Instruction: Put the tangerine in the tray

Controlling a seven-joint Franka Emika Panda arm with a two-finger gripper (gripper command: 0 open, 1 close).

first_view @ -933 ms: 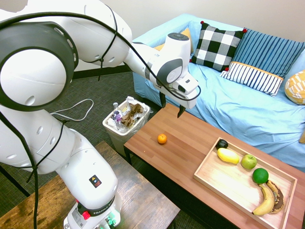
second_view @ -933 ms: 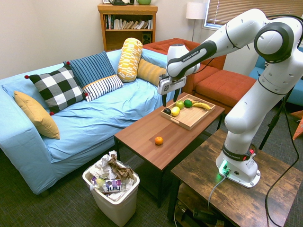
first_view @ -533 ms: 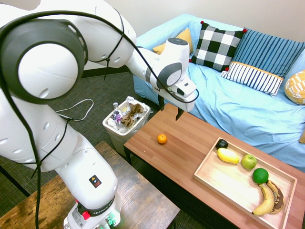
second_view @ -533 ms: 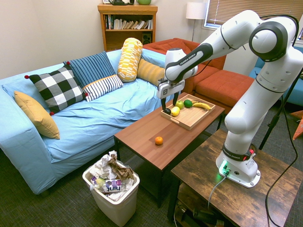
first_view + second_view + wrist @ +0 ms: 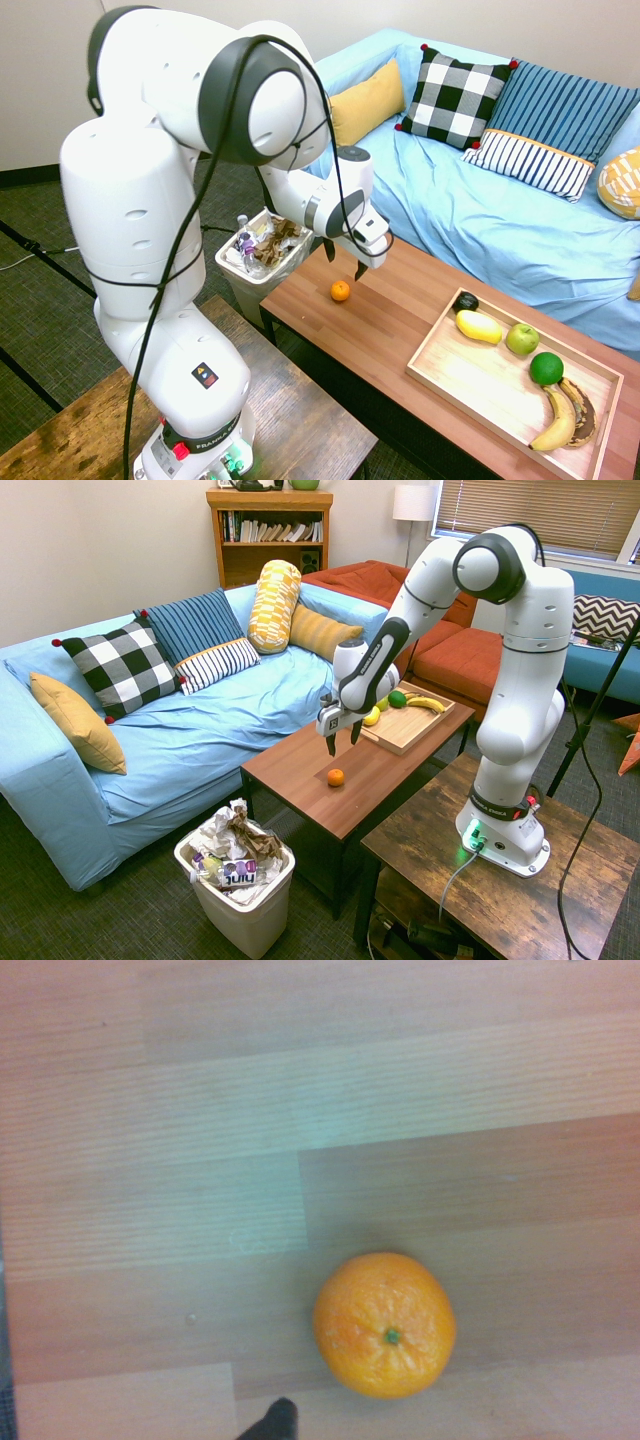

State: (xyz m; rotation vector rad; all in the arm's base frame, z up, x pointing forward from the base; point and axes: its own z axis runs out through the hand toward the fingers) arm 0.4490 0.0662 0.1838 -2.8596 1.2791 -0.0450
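The tangerine [image 5: 340, 291] [image 5: 336, 777] is a small bright orange fruit lying alone on the brown coffee table [image 5: 390, 310], near its end by the bin. My gripper [image 5: 343, 262] [image 5: 341, 742] hangs just above it, fingers pointing down and open, with nothing between them. The wrist view shows the tangerine [image 5: 385, 1325] close below, stem end up. The tray [image 5: 470, 385] [image 5: 405, 730] of light wood sits at the table's other end, holding several fruits.
In the tray lie a yellow fruit [image 5: 479, 327], green apple [image 5: 522, 339], lime [image 5: 546, 368], a dark fruit [image 5: 465, 301] and bananas [image 5: 560, 420]. A full white waste bin [image 5: 262, 250] stands beside the table's end. A blue sofa [image 5: 520, 230] with cushions runs along the table's far side.
The arm has swung away from the sofa side and come down toward the tangerine, so the open gripper now hangs right above it. The tangerine has not moved.
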